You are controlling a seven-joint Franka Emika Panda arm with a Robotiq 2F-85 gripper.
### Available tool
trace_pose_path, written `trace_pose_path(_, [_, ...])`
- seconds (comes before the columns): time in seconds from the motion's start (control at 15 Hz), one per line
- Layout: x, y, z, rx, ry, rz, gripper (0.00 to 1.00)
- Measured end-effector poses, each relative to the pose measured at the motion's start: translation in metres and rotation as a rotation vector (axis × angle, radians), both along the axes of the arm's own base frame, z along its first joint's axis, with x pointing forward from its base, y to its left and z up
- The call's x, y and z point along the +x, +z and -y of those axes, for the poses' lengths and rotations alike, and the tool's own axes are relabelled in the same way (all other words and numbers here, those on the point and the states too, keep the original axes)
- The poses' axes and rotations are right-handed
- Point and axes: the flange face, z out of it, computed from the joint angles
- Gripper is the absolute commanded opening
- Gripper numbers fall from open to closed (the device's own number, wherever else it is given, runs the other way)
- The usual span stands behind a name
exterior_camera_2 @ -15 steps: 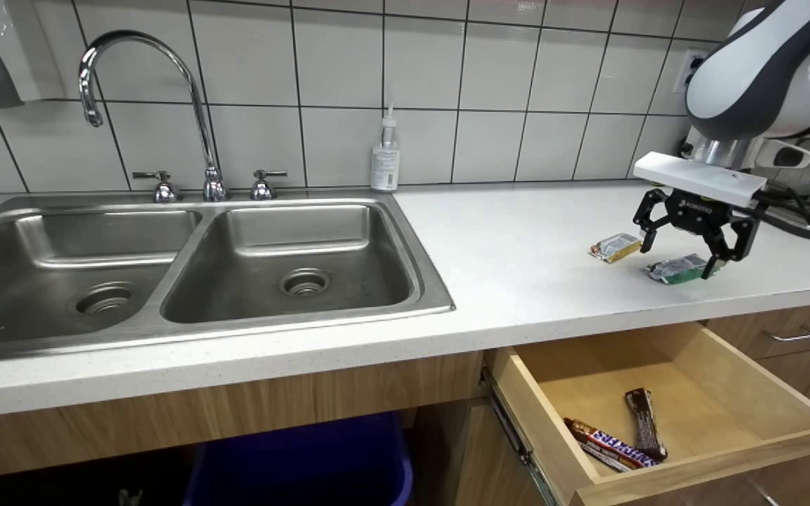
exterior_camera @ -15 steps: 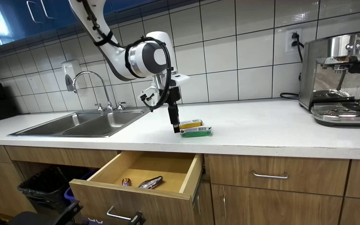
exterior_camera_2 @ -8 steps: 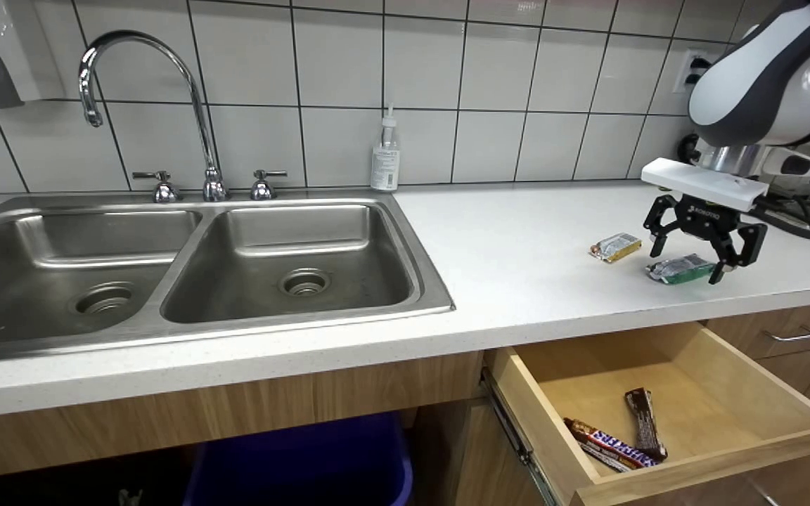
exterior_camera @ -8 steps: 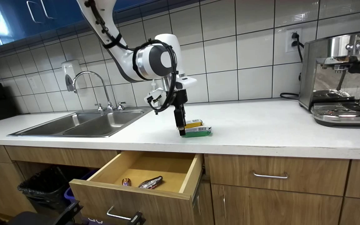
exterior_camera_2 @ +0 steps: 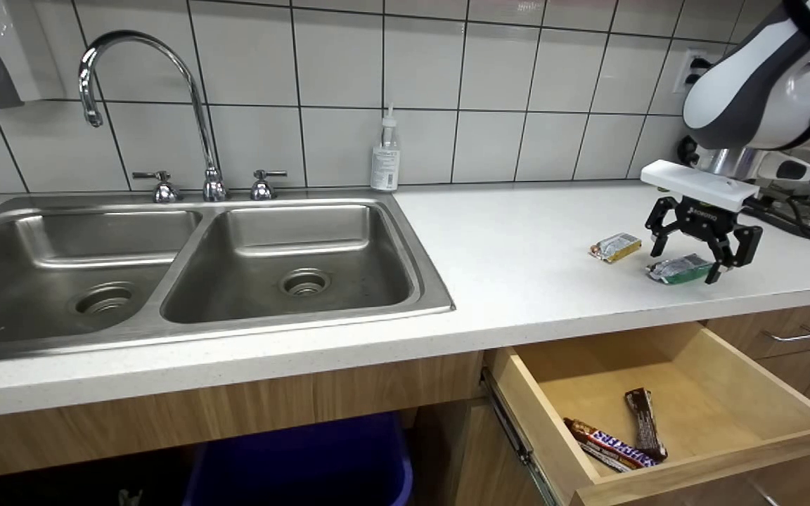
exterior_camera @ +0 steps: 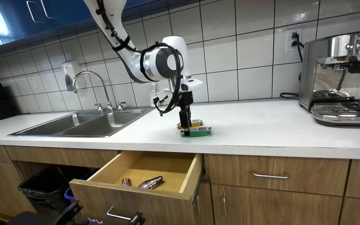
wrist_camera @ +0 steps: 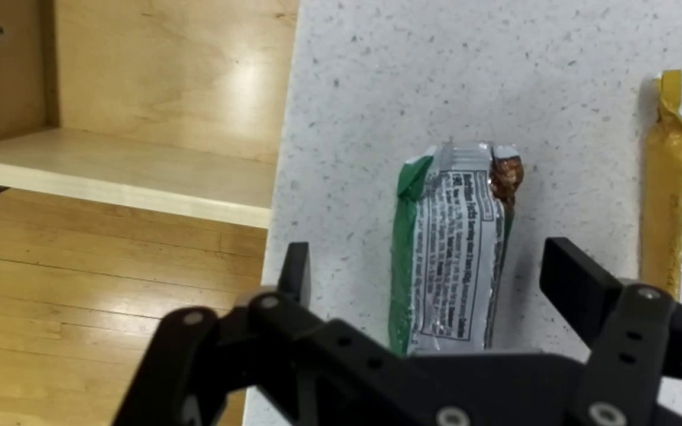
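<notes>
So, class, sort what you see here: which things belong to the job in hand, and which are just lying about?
Seems part of the job:
green-wrapped bar, lying on the counter
fingers, spread open, one on either side of that bar

Seems just to be about:
yellow-wrapped bar, beside the green one
open drawer, with wrapped bars inside
sink
pump bottle
coffee machine

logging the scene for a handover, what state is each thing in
green bar: lying nutrition panel up
fingers: open, either side of the green bar
yellow bar: lying nutrition panel up
candy drawer: pulled open
neighbouring drawer: shut
Snickers bar: wrapped
faucet: not running
blue cabinets: shut
</notes>
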Motion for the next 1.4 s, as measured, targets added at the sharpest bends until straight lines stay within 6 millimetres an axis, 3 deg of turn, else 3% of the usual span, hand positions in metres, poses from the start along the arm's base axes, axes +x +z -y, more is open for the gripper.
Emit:
trace_pose_path(0.33, [0.007, -0.003, 0.005, 0.008, -0.024, -0.002, 1.0])
trace_pose_path(0.47, [0.009, -0.004, 0.007, 0.008, -0.029, -0.001, 0.72])
trace_pose_path(0.93, [0.015, -0.004, 0.008, 0.004, -0.031, 0.002, 0.18])
trace_pose_path(1.0, [0.015, -0.004, 0.008, 0.004, -0.031, 0.002, 0.14])
trace_pose_path(1.4, [0.016, -0.003, 0.008, 0.004, -0.03, 0.003, 0.14])
